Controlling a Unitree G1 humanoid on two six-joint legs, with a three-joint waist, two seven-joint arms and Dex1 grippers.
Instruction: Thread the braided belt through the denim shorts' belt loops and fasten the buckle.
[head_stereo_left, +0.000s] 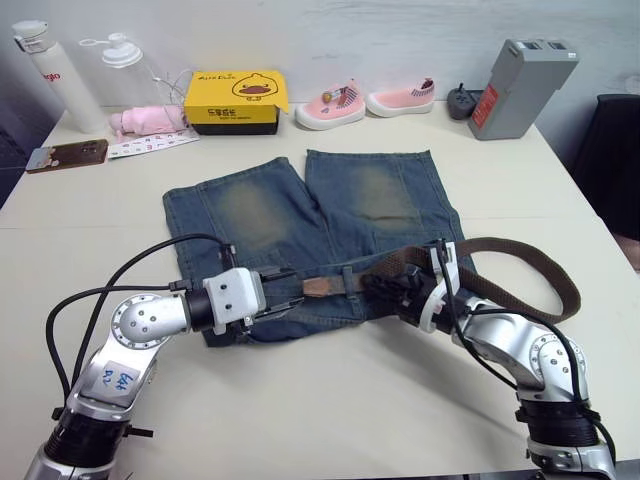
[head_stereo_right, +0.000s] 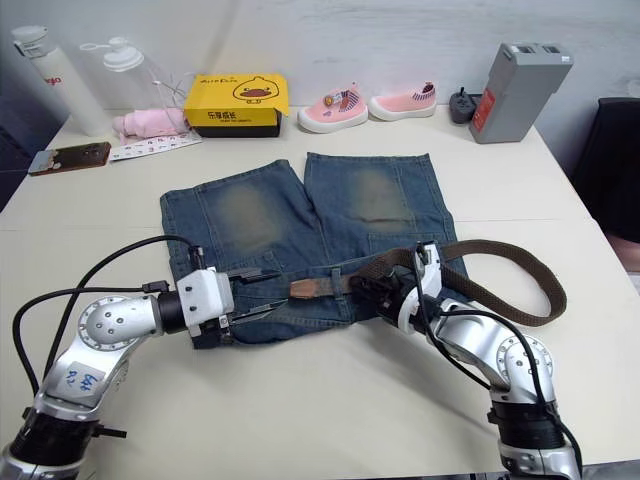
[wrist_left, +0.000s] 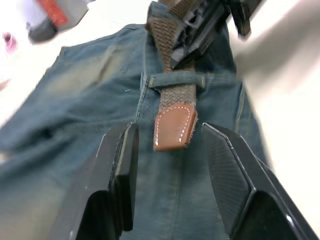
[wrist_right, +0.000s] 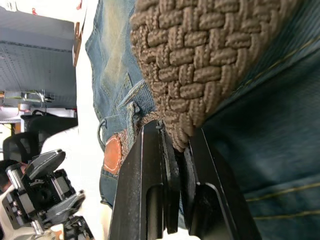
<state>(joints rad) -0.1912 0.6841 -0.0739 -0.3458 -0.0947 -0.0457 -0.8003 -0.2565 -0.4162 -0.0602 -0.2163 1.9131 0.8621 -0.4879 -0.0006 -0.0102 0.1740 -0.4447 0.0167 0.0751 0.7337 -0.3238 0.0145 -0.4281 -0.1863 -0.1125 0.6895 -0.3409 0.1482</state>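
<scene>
1. Left wrist view shows my left hand (wrist_left: 170, 165) part open, its two black fingers (wrist_left: 120, 170) either side of the tan leather tip (wrist_left: 174, 127) of the dark-brown braided belt (head_stereo_left: 520, 265), not touching it.
2. That tip has just cleared one narrow blue denim belt loop (wrist_left: 175, 80) on the waistband of the faded blue denim shorts (head_stereo_left: 300, 215), which lie flat on the pale worktop (head_stereo_left: 330, 400).
3. My right hand (wrist_right: 177, 145) is pinching the braided strap on the far side of that loop; the rest of the belt curls off the shorts to my right.
4. I judge the webbing soft and floppy, so it will buckle if pushed. The stitched tip looks stiffer and is the better place to grip.
</scene>
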